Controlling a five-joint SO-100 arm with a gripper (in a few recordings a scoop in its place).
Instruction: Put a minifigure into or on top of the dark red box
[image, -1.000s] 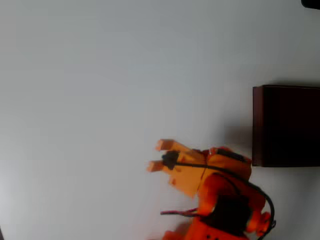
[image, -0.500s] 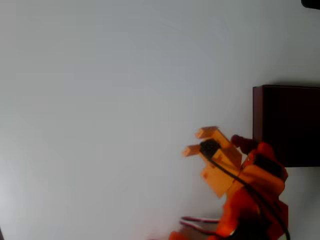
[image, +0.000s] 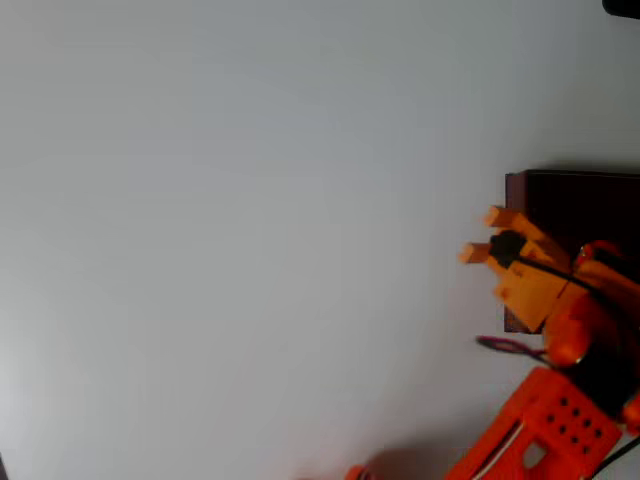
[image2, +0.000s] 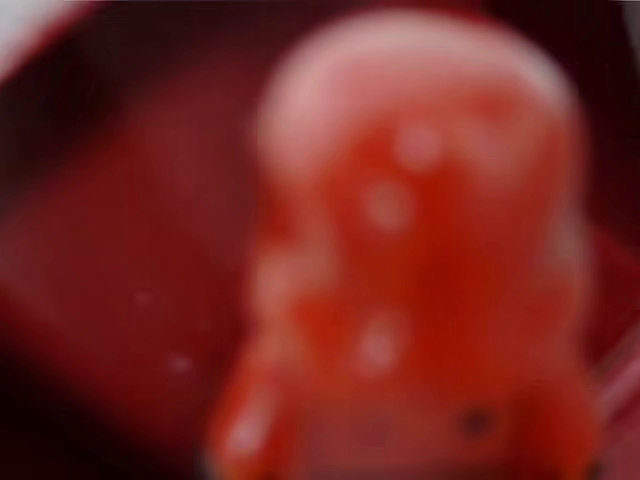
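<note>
Orange hand (image: 478, 235) over dark red box (image: 565, 205), fingers slightly apart, wrist view blurred red

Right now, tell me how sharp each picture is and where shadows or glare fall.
Overhead view: slightly soft but readable, even light on the pale table, a faint shadow at the bottom edge; the gripper sits over the dark red box, whose inside is near black. Wrist view: wholly out of focus, a red blur with small pale glints; too blurred to tell what it is.
</note>
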